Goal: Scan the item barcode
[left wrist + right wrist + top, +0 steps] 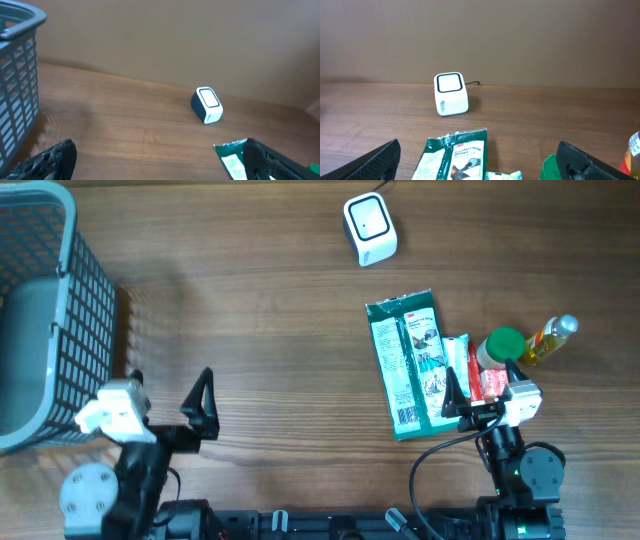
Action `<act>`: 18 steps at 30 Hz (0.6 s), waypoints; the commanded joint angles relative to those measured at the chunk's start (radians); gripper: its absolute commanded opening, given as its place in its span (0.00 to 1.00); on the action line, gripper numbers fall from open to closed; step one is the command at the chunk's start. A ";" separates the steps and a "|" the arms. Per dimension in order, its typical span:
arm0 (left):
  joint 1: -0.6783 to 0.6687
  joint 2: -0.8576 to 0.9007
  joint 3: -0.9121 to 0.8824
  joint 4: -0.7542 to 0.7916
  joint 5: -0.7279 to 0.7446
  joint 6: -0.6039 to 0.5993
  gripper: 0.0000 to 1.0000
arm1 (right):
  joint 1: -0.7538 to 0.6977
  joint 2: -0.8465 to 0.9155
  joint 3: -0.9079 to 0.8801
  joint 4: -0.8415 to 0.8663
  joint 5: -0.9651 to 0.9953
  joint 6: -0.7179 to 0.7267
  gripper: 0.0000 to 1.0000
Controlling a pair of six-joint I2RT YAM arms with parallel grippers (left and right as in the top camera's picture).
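Overhead: flat green printed packet (410, 367)

Non-task stuff: grey-blue plastic basket (95, 320) w/ lattice sides, far left of the wood-grain table (260, 330), partly cut off by the frame edge. It's upright and throws a faint shadow on the wood to its right. Left wrist view catches its rim + side too. Plain tan wall (520, 35) behind the table.

Green packet (408, 365), white scanner (369, 228), grey basket (72, 275), brown wood-grain table (250, 310)
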 commanded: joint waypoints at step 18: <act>-0.068 -0.254 -0.569 1.020 -0.137 0.010 1.00 | -0.005 -0.011 -0.001 0.006 -0.016 -0.011 1.00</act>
